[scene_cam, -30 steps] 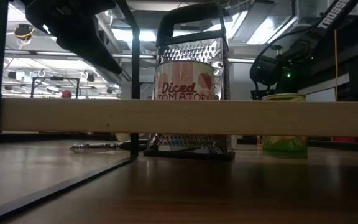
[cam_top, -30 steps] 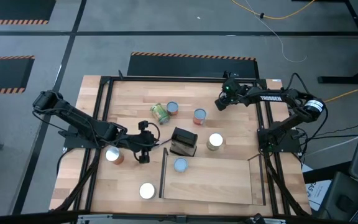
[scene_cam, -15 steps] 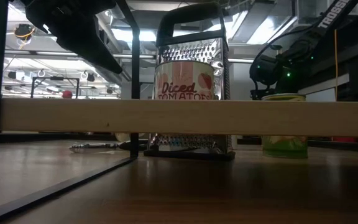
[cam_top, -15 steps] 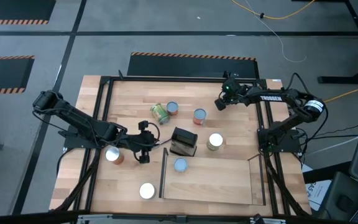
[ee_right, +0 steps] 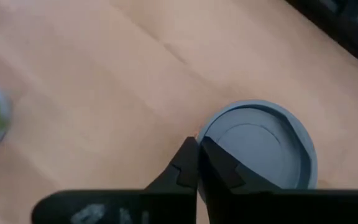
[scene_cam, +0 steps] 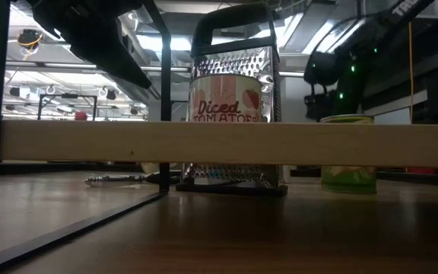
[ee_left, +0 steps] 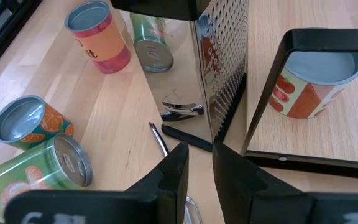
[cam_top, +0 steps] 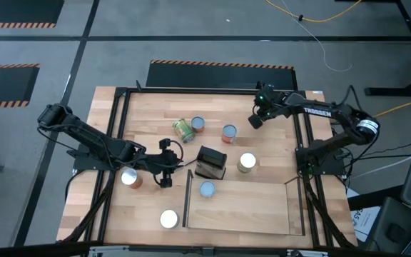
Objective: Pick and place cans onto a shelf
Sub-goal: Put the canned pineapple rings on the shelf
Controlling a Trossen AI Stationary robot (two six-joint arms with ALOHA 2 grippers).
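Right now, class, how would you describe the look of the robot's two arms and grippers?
Both arms are dark, jointed and slender. The right arm carries white lettering on its link and a green light near the right gripper. The left gripper has two flat black fingers, with black cable looping beside it.

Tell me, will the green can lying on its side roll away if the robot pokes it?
Probably yes. The green can lies on its round side on smooth wood, so a sideways nudge would likely roll it. The orange can close beside it might stop it that way. It looks like stiff metal, unlikely to squash.
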